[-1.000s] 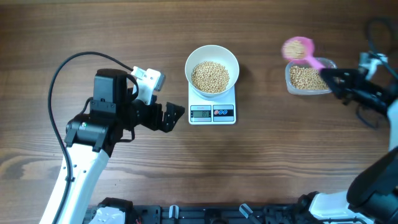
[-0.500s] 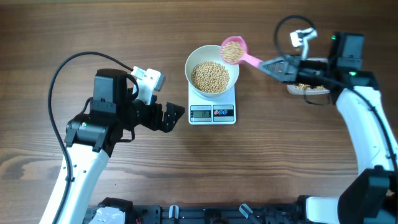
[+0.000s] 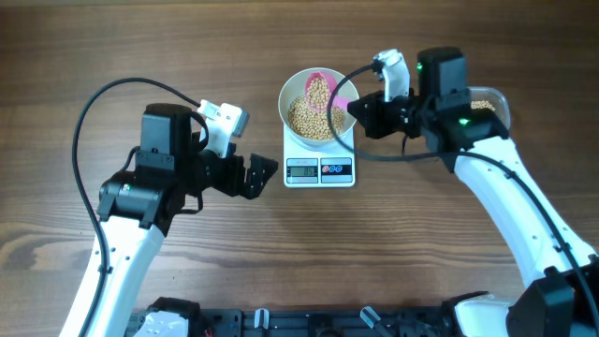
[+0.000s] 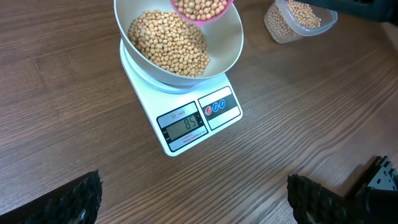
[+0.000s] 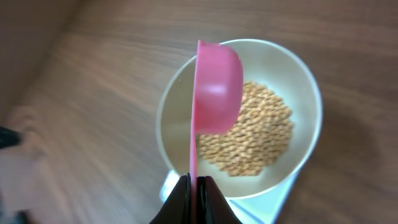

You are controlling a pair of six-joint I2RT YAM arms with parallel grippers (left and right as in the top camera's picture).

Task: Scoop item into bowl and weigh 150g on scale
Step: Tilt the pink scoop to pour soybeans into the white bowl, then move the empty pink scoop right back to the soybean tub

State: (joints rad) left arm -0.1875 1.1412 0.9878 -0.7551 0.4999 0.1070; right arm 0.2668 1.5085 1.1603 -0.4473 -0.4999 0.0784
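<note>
The white bowl [image 3: 290, 90] stands on the white scale [image 3: 319, 170] and holds a heap of tan beans [image 3: 307, 119]. A pink scoop [image 3: 323, 89] loaded with beans hangs over the bowl, held roughly upright. My right gripper [image 3: 360, 110] is shut on the scoop's handle, just right of the bowl. The right wrist view shows the scoop [image 5: 214, 87] edge-on above the beans [image 5: 261, 137], its handle pinched in my right gripper [image 5: 195, 186]. My left gripper [image 3: 267, 173] stands open and empty left of the scale, which shows in its view [image 4: 193, 124] with the bowl [image 4: 230, 37].
A clear plastic tub [image 3: 489, 101] with more beans sits at the right, partly hidden behind my right arm; it also shows in the left wrist view [image 4: 298, 18]. A black cable loops over the table at the left [image 3: 89, 112]. Bare wood lies in front of the scale.
My right arm has swung left from the tub, carrying the loaded scoop to above the bowl. The left arm has not moved.
</note>
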